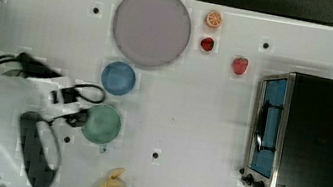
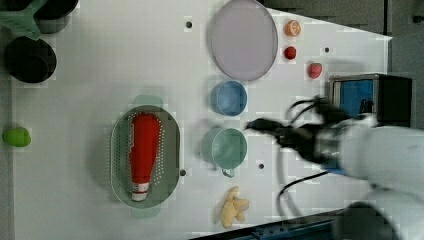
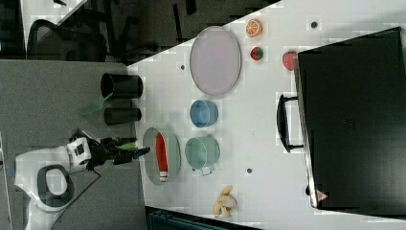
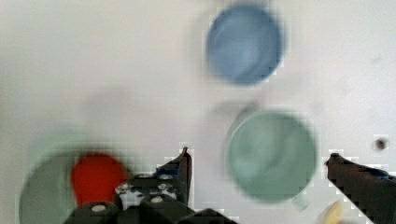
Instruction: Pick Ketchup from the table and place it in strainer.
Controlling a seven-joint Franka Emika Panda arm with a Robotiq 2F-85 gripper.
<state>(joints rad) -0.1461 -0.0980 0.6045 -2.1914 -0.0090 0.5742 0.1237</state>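
claw (image 4: 257, 161) first: we see its two dark fingers (image 4: 182, 170) spread wide apart in the wrist view, with nothing between them, so we read it as open and empty. just beneath and ahead of it in the left view sits the small round green bowl (image 2: 229, 148), and the blue bowl (image 2: 229, 97) lies a little further off to one side.

beyond the green bowl, on the side away from the arm, lies the strainer (image 2: 172, 150), and the ketchup (image 2: 144, 152) already rests inside it. that is the relation we think matters now: the bottle is past the claw, apart from it, with the green bowl in between. its long axis runs along the strainer's own long axis, crosswise to the line from claw to basket in the left view, white nozzle cap toward the left view's bottom.

we judge the placing done, so the coming move looks like a plain retreat, with no further grasp needed.

the ketchup is a red squeeze bottle, broad at the base and tapering to the white cap, lying flat and filling most of the pale green, perforated basket on the white surface (image 2: 90, 75).
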